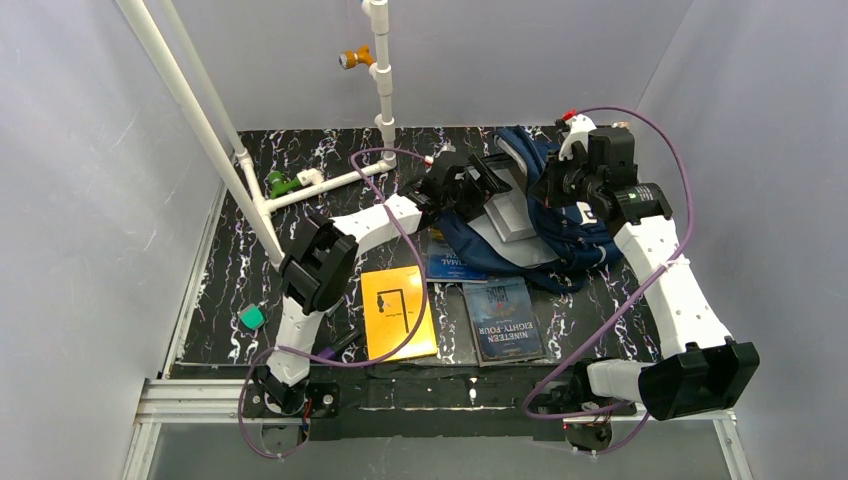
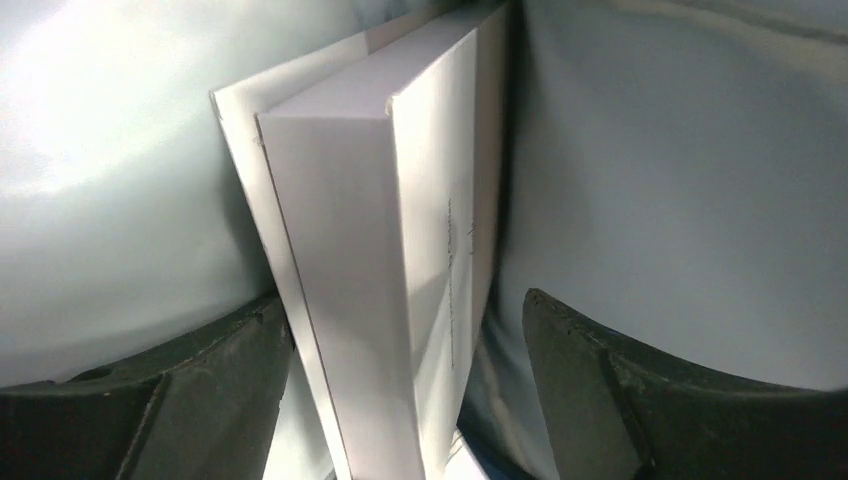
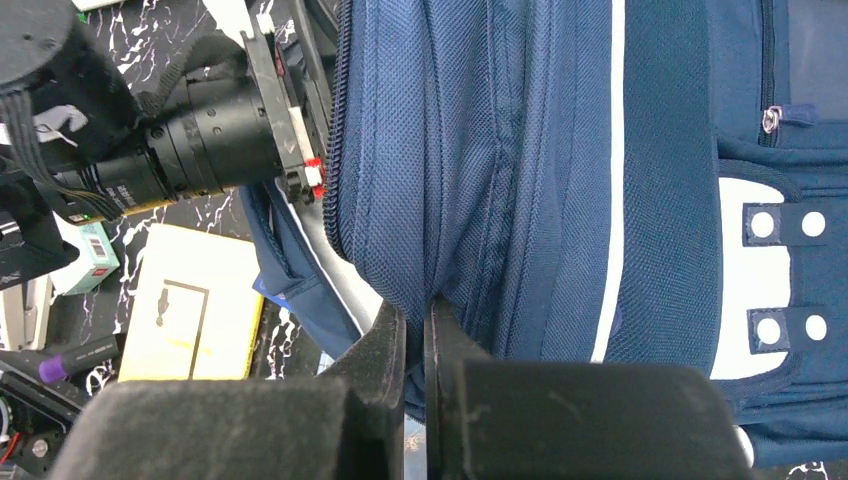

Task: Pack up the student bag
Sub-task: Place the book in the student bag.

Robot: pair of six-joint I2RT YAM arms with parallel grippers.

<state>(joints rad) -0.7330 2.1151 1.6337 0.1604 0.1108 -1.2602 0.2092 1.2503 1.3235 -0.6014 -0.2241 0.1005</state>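
Observation:
The student bag point(image 1: 572, 242), navy with a white patch, lies at the back right of the table, its mouth facing left. My right gripper point(image 3: 415, 310) is shut on a fold of the bag's point(image 3: 560, 150) navy fabric near the zip edge and holds it up. My left gripper point(image 2: 405, 305) reaches into the mouth, against the pale lining. A white book point(image 2: 400, 200) stands on edge between its open fingers: the left finger is right beside the cover and the right finger stands clear of it. From above, the left gripper point(image 1: 468, 185) sits at the opening beside the pale book point(image 1: 505, 213).
On the black marbled table in front of the bag lie a yellow book point(image 1: 398, 312), a dark "Nineteen Eighty Four" book point(image 1: 502, 320) and a blue book point(image 1: 450, 262) partly under the bag. White pipes point(image 1: 300, 190) stand at back left. A green block point(image 1: 252, 318) lies near the left arm.

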